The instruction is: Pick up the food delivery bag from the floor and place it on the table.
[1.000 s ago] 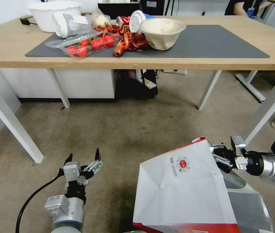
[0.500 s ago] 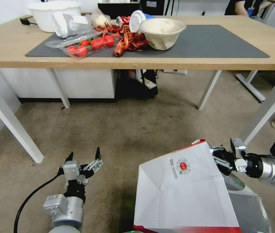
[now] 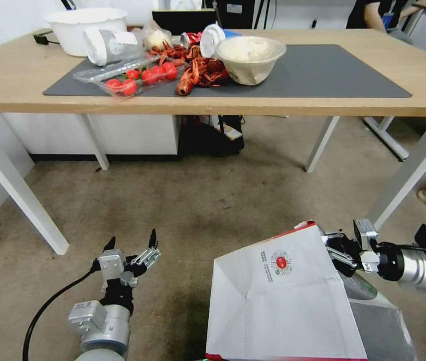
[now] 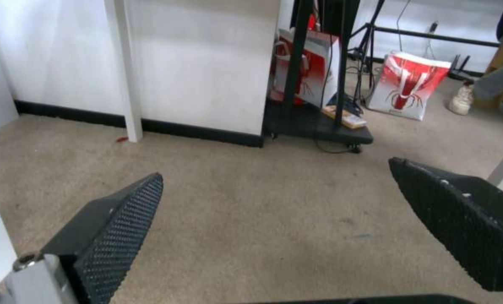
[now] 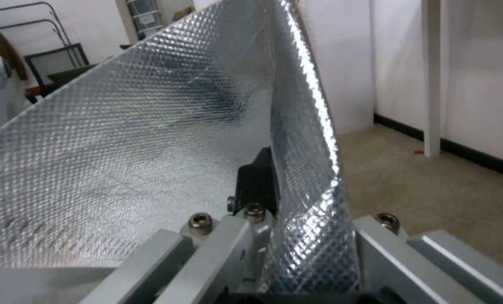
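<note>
The food delivery bag [image 3: 283,301] is white with a red edge and a round red logo, low at the right in the head view, tilted with its mouth toward my right arm. My right gripper [image 3: 334,248] is shut on the bag's top edge. The right wrist view has the foil lining [image 5: 150,139] pinched in my right gripper [image 5: 285,202]. My left gripper [image 3: 131,240] hangs open over the carpet, left of the bag, holding nothing; its pads [image 4: 122,219] frame bare floor. The light-wood table [image 3: 12,85] with its dark grey mat [image 3: 323,70] stands ahead.
Food clutter covers the mat's left half: a white bowl [image 3: 80,27], a tomato tray [image 3: 140,75], crayfish [image 3: 200,72], a beige bowl [image 3: 250,55]. White table legs [image 3: 22,195] [image 3: 408,170] flank the carpet. Red-and-white bags [image 4: 409,84] and a black stand [image 4: 319,122] sit under the table.
The whole head view has shifted slightly downward, so the camera has moved. My right gripper keeps its hold on the bag. The left gripper stays open in the same place.
</note>
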Motion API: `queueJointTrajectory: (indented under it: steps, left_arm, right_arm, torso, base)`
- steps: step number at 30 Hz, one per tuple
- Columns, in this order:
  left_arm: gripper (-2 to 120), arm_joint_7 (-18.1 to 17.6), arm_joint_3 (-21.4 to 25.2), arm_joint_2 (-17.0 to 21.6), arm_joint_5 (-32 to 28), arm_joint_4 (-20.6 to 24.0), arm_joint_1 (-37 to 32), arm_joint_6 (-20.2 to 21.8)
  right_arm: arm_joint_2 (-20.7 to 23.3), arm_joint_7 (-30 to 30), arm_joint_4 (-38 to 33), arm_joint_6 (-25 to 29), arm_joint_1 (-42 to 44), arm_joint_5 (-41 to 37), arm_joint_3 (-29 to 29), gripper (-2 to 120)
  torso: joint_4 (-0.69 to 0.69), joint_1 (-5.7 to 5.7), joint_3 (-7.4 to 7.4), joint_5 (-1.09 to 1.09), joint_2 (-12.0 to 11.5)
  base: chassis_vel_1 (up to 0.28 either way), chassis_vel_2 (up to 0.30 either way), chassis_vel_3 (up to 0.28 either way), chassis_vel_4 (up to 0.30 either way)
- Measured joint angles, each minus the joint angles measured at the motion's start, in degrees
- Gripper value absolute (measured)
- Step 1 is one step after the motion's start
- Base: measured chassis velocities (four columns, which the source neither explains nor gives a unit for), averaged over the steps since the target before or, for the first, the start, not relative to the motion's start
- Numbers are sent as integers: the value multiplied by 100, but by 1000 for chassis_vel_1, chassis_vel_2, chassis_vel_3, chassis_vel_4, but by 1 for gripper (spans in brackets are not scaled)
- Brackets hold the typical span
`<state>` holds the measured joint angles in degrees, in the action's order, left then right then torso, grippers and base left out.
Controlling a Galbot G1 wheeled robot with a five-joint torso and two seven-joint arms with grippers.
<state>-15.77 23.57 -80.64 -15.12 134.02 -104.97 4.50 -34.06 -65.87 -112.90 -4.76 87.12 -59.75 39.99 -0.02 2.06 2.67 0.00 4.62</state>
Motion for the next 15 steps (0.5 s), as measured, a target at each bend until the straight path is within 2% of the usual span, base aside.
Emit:
queueJointTrajectory:
  steps: [15]
  left_arm:
    - [100,-60,36,39,-3,65,-32,-35]
  right_arm:
    - [-91,-3,-88,-2,33,25,62,0]
  torso:
    - [1,43,284,0,331]
  base:
    - [0,0,0,0]
